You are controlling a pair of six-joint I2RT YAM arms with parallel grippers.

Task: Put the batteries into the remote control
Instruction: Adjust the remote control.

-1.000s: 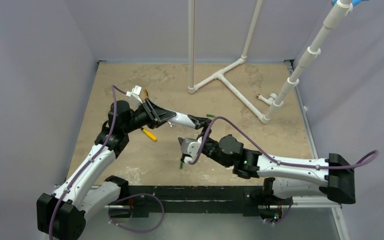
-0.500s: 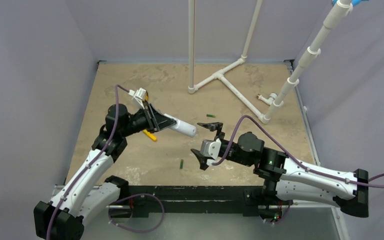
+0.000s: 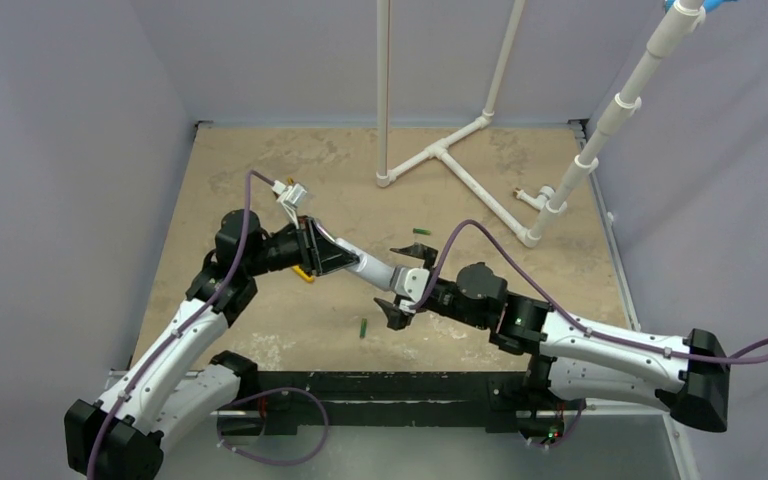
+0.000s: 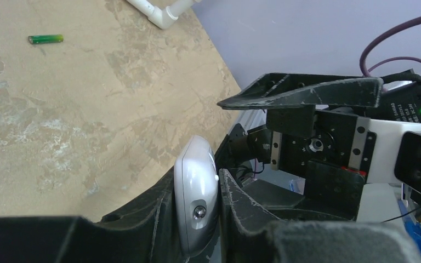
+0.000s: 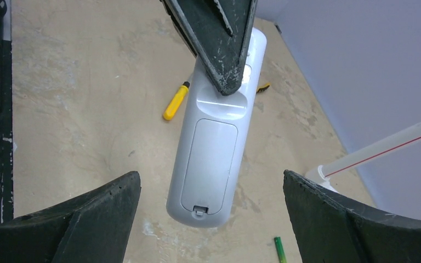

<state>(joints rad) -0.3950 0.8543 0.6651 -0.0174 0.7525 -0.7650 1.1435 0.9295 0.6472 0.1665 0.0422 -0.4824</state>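
Remote control (image 5: 214, 148) pinched by left gripper (image 3: 345, 258)
Right gripper (image 3: 405, 283) faces its free end, jaws spread wide; batteries (image 3: 421, 231) lie on table (image 3: 260, 170).

White remote (image 5: 211, 148), green batteries (image 3: 363, 327)
The tabletop (image 3: 260, 180) is showing mottled tan, the tool handle (image 5: 175, 101) yellow, the pipes (image 3: 465, 175) white, the walls (image 3: 60, 150) lilac.

glossy white plastic remote control (image 5: 211, 159), scuffed matt black left claw (image 4: 196, 174), mottled table (image 5: 87, 109)
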